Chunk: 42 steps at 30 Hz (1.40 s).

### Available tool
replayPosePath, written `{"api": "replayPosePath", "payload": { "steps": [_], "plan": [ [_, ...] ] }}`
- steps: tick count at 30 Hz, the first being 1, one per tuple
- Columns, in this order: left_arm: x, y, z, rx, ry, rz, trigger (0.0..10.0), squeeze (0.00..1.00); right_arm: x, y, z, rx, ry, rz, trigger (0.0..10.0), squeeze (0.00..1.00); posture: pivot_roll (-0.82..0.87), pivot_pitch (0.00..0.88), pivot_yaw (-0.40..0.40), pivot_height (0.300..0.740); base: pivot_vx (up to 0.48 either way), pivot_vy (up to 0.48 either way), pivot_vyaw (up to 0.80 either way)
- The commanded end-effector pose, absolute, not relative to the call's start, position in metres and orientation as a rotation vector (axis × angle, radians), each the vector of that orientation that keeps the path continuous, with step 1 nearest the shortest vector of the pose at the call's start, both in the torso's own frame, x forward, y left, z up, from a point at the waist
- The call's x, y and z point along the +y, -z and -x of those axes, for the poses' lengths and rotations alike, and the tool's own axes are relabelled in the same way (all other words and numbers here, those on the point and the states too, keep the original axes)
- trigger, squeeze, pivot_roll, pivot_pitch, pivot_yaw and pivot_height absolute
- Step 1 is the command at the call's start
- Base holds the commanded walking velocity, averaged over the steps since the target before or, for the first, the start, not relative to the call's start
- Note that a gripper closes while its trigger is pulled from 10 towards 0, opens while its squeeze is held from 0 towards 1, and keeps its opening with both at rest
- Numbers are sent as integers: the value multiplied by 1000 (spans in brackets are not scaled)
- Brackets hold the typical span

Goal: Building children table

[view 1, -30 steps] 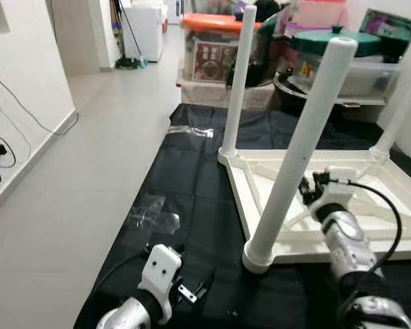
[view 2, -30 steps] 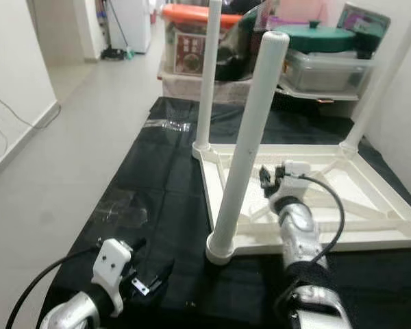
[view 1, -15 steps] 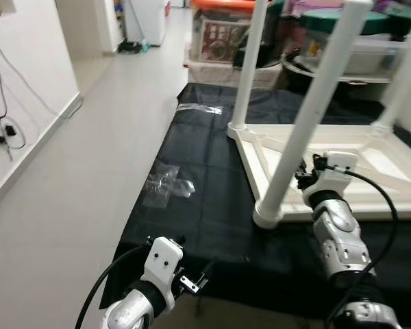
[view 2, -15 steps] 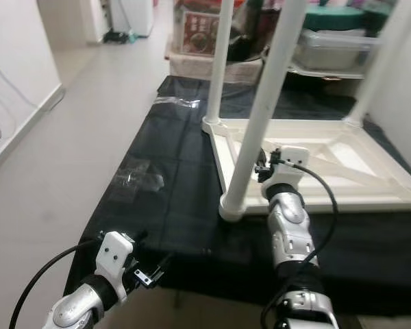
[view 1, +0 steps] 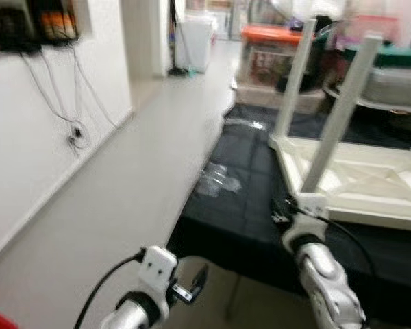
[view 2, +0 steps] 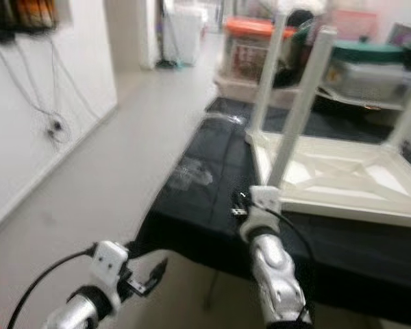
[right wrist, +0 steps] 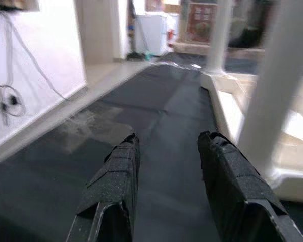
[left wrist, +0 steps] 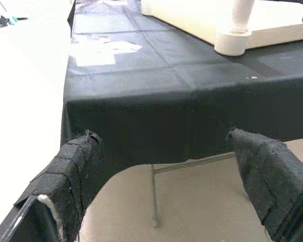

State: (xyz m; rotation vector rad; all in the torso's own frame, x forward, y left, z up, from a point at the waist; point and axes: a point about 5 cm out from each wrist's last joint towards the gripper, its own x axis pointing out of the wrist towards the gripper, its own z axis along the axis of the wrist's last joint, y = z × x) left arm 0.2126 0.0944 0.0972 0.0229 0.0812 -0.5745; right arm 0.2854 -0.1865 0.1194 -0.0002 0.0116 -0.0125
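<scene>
The white children's table (view 1: 370,185) lies upside down on a black-covered tabletop (view 1: 250,205), its legs pointing up. The near leg (view 1: 339,116) stands at the frame's front corner, and a far leg (view 1: 293,75) rises behind it. My right gripper (view 1: 282,209) is open and holds nothing. It hovers over the black cloth just beside the near leg (right wrist: 278,91). My left gripper (view 1: 192,284) is open and hangs low, in front of the tabletop's near edge (left wrist: 141,101) and below it. The picture is blurred.
A crumpled clear plastic wrap (view 1: 218,181) lies on the black cloth. Storage boxes, one with an orange lid (view 1: 270,41), are stacked behind the table. A white wall with hanging cables (view 1: 75,130) runs along the left. Grey floor (view 1: 144,171) stretches between wall and table.
The camera has pulled back and swung left, so the table now sits farther away on the right. My right gripper is nearer the cloth's front edge. The left gripper stays low.
</scene>
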Motion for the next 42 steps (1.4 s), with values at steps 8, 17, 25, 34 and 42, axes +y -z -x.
{"api": "replayPosePath", "payload": {
  "steps": [8,17,25,34,42],
  "plan": [
    [95,-101,-213,66,553,-49,10000,0,-146,-121,-269,18,-213,-39,10000,0,105,0,-54,740,0,0,0],
    [105,-106,-216,45,426,-88,10000,0,-110,-129,-261,-25,-462,-11,10000,0,131,0,-64,740,0,0,0],
    [108,-109,-217,38,399,-126,10000,0,-97,-130,-261,-46,-487,61,10000,0,173,0,-63,740,0,0,175],
    [117,-110,-222,37,271,-117,10000,0,-98,-129,-267,-29,-474,74,10000,0,177,0,-79,740,0,0,607],
    [116,-109,-221,34,274,-118,10000,0,-102,-127,-269,-20,-435,55,10000,0,177,0,-83,740,337,0,0]
  ]
}}
